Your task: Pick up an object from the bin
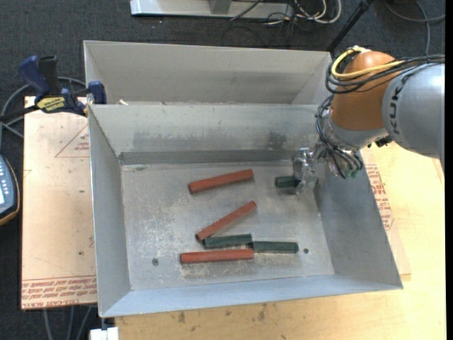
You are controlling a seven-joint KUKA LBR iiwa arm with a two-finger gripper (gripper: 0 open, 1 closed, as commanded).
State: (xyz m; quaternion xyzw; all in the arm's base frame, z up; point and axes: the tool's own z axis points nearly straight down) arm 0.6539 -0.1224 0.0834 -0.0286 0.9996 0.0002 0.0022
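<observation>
Low over the floor of the bin, near its back right corner, the gripper [306, 172] is seen just beside a short dark green block [285, 183]. The block's right end is met by the gripper, but whether the block is pinched cannot be told, nor whether the gripper is spread or pressed together.

The grey metal bin [106, 211] is bounded by sloping walls around a scuffed, flat floor. It is entered from the right by the arm [425, 108], whose wrist is wrapped in an orange cover [357, 94] with dark cables [343, 163] hanging below it.

Five long sticks are spread over the middle and front of the floor, well apart from the gripper. A red-brown stick [221, 181] is laid nearly level at the centre — the nearest of them to the block. A second red-brown stick [226, 220] is set on a slant below it. At the front, a third red-brown stick [216, 256] is laid level, with a dark green stick [228, 241] touching its upper side. Another dark green stick [274, 247] is stretched out to the right of that one.
</observation>
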